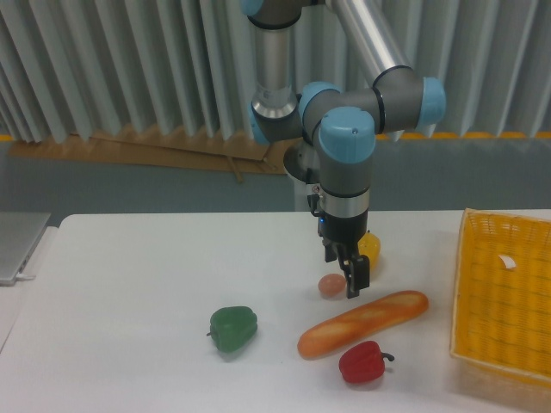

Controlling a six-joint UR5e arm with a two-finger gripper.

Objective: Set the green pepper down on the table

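Observation:
The green pepper [232, 328] rests on the white table [129, 284], left of centre near the front, with nothing touching it. My gripper [345, 274] hangs high over the table well to the pepper's right, seen beside a small peach-coloured ball [331, 286]. Its two dark fingers look apart and hold nothing.
A yellow pepper [371, 248] sits just behind the gripper, partly hidden by it. A baguette [363, 323] lies in front of the gripper, with a red pepper [362, 362] beyond it at the front edge. A yellow wicker basket [504, 292] stands at the right, a grey slab [17, 245] at the left edge.

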